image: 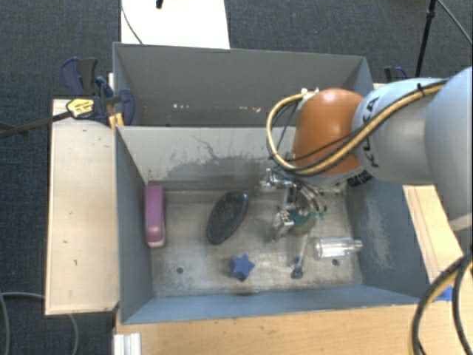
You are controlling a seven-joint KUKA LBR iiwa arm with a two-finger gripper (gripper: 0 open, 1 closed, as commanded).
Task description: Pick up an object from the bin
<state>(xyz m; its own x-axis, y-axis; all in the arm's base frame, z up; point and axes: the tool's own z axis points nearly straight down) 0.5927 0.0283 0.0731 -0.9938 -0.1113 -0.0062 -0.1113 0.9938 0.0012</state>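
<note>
The gripper (290, 220) is low inside the grey bin (244, 98), on the 3 o'clock side of its floor, under the arm's orange cover (325, 128) and the yellow cables. It is seen from above and its own metal parts hide its tip, so I cannot tell if it is open or closed. A small green piece (303, 216) shows just at this tip, but it is not clear whether it is gripped.

The nearest things lie apart from each other. A thin stick with a blue end (297, 266) lies just below the gripper, toward 5 o'clock. A clear bottle (337, 248) lies on its side at 4 o'clock, near the gripper. A dark oval thing (226, 217) lies at the floor's centre. A small blue star-shaped thing (240, 266) is at 6 o'clock. A pink block (154, 214) lies along the wall at 9 o'clock, well apart from the gripper.
</note>
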